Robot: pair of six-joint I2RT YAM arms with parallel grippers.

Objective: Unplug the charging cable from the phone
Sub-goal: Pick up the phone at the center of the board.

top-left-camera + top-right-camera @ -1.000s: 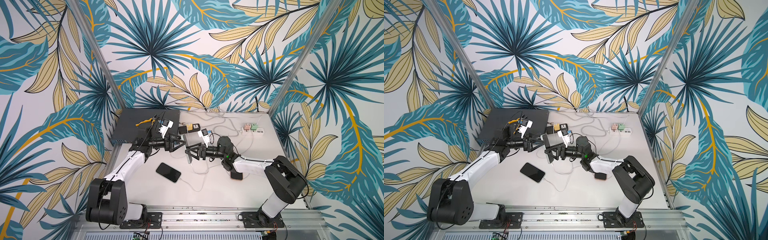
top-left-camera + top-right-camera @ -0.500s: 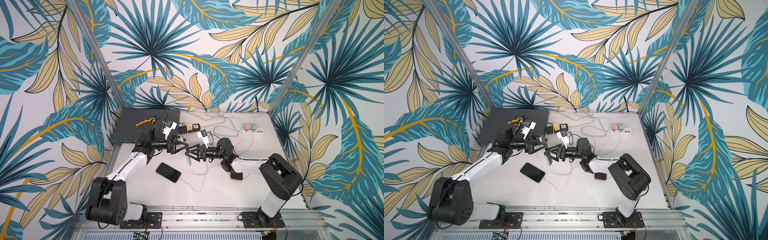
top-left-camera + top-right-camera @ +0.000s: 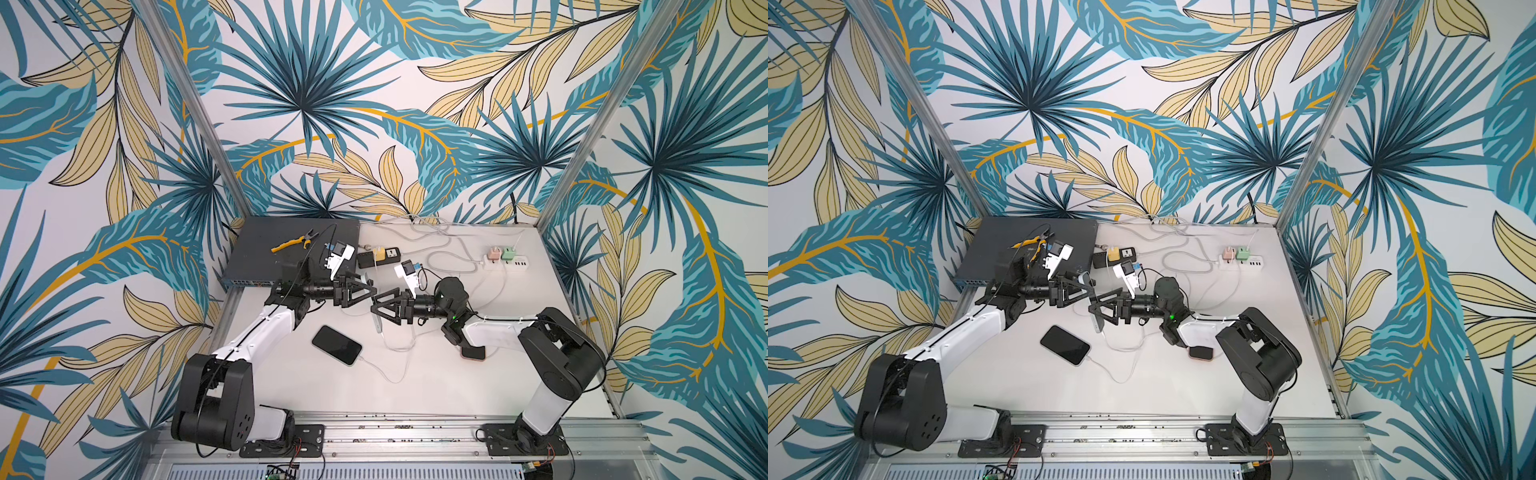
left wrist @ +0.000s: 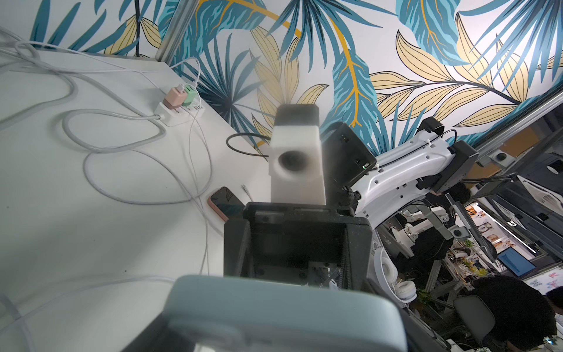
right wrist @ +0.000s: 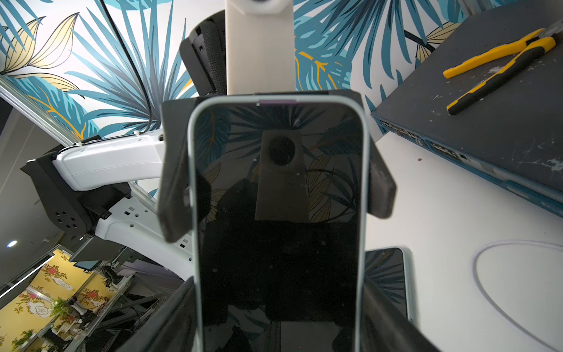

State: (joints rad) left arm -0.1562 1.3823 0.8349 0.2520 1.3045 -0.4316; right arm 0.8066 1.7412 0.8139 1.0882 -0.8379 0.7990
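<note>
Above the tabletop [image 3: 457, 395], right tool [image 3: 379, 311] clamps the phone [image 5: 277, 198], left tool closing in to brace it. Next, I judge: find the plug, hidden here.

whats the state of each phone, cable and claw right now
blue-edged phone: screen dark, held off the table, charging port not in view
left claw: closing on one end of it
right claw: closed on its other end
black phone: flat on table, white cable plugged in
pink phone: flat on table, partly under right arm

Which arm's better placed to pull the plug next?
Probably right: the right gripper clamps the phone by its side edges, near the hanging cable, while the left gripper sits at the phone's other end.
</note>
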